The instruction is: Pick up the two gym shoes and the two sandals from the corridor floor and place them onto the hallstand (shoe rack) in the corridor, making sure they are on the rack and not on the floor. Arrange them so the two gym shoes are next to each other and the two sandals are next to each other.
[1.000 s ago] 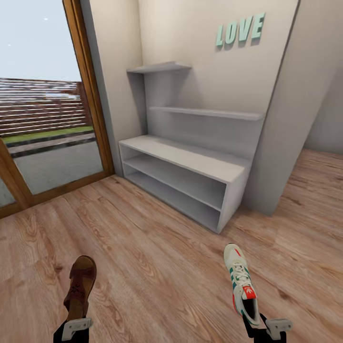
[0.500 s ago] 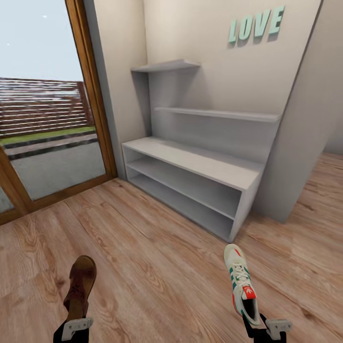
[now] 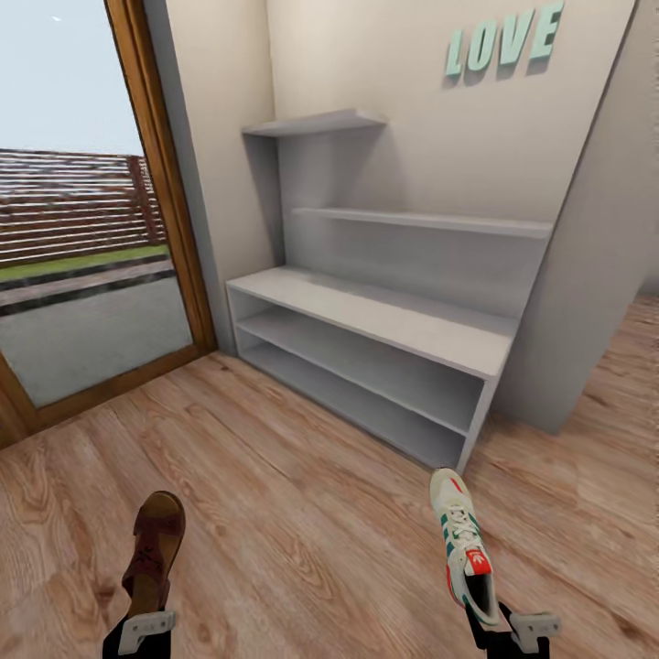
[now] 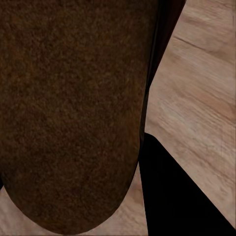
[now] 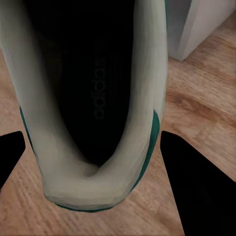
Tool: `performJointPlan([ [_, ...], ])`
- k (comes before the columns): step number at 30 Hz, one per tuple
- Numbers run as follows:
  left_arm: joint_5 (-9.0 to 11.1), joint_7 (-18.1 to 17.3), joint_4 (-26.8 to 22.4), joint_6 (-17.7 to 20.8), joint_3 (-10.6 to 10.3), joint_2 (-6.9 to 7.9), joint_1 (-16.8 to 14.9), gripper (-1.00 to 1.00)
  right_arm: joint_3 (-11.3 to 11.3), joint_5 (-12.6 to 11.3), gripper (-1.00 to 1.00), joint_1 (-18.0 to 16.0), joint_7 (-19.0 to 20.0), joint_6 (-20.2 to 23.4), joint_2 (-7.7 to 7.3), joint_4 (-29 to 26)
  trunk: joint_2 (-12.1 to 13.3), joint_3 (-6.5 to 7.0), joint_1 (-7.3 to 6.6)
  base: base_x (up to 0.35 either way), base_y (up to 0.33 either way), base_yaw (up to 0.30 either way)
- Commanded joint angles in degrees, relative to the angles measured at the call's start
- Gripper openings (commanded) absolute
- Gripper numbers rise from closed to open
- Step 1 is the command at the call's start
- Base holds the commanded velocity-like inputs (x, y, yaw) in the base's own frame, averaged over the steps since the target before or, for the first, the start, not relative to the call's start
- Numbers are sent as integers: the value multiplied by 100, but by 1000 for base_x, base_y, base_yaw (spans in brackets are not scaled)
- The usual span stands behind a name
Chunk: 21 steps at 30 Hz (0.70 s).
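**mod_k:** Brown sandal (image 3: 154, 554) pinched by the left gripper (image 3: 145, 631), sneaker (image 3: 464, 546) clamped by its heel in the right gripper (image 3: 513, 631)?

**rk9:** Yep, both held above the floor (image 3: 302, 513), near the grey hallstand (image 3: 366, 352).

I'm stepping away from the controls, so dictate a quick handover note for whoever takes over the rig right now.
Left end effector: shut on one brown sandal, held above the corridor floor.
Right end effector: shut on one gym shoe, gripped at the heel, toe pointing toward the hallstand.
The hallstand stands ahead against the wall by the glass door; its bench top and both open shelves hold no shoes.
Done: one sandal and one gym shoe picked up.
Left: close in, set both on the rack, then fetch the second sandal and second gym shoe and place each beside its mate.
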Motion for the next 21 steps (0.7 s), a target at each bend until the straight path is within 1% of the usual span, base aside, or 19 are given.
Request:
performJointPlan([
  [1,-43,-42,-5,-19,50,-7,-6,-100,-49,37,-100,-6,27,-18,1,6,-2,-5,1,241,258,-261],
  [21,-43,-42,-5,-19,50,-4,-6,-100,-49,37,-100,-6,27,-18,1,6,-2,-5,1,233,269,-264],
])
